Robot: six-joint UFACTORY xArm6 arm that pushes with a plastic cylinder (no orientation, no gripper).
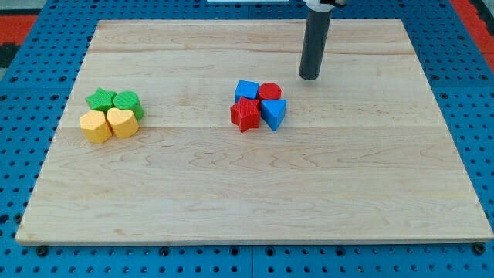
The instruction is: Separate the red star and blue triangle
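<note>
My arm carried no pincer, so there was nothing wide, narrow or holding to report; it ended in a dark rod, and my tip (309, 77) rested on the counter (247, 193) toward the view's top, right of centre. It touched no block and stood just up and to the right of the red cylinder (270, 92). That cylinder sat in a tight cluster with a blue block (246, 89) at its left, the red star (245, 114) below that, and the blue triangle (273, 113) pressed against the star's right side. Well apart, at the view's left, lay a green star (101, 99), a green block (127, 102), a yellow block (96, 126) and a yellow heart (122, 122), bunched together.
</note>
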